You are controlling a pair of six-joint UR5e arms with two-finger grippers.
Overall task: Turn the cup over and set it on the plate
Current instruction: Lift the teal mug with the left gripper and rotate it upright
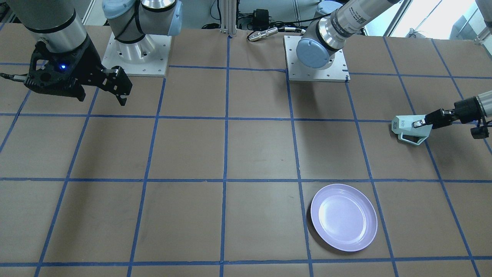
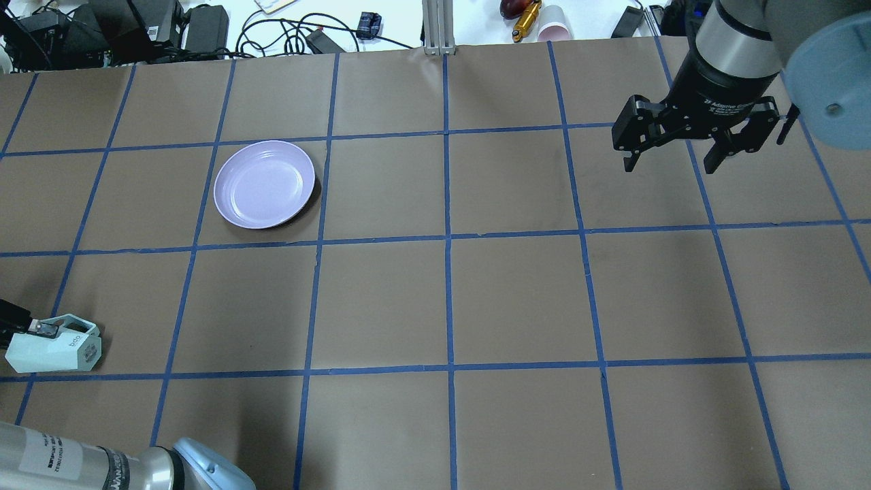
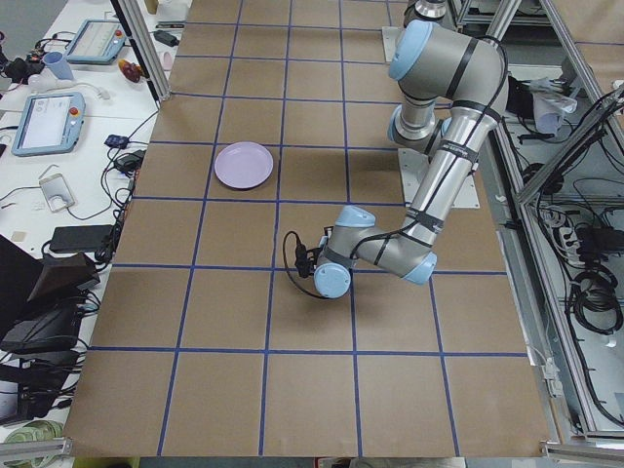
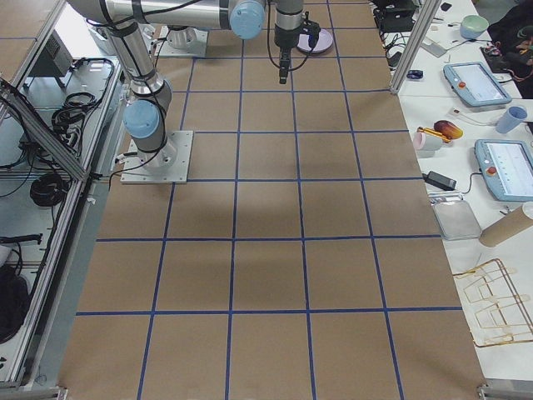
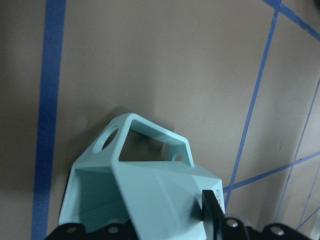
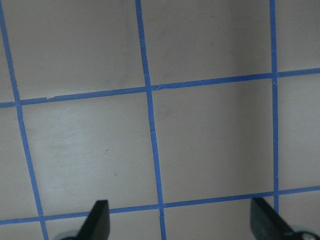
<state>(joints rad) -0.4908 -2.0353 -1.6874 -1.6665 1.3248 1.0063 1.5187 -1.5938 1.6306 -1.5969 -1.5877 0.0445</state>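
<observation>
The mint-green faceted cup (image 1: 408,130) lies on its side, resting on the table, its whitish base with dark lettering (image 2: 87,347) turned sideways and its handle (image 5: 145,142) toward the table. My left gripper (image 1: 417,124) is closing on the cup's wall; it also shows in the overhead view (image 2: 42,329). The lavender plate (image 1: 343,216) lies flat and bare, well apart from the cup, also in the overhead view (image 2: 265,184). My right gripper (image 2: 674,156) is open and empty, high over the far side of the table (image 1: 120,92).
Brown table with a blue tape grid. Arm base plates (image 1: 316,65) stand at the robot's edge. Cables, a pink cup (image 2: 556,31) and tools lie beyond the far edge. Tablets and a metal tray (image 4: 455,215) sit on the side bench.
</observation>
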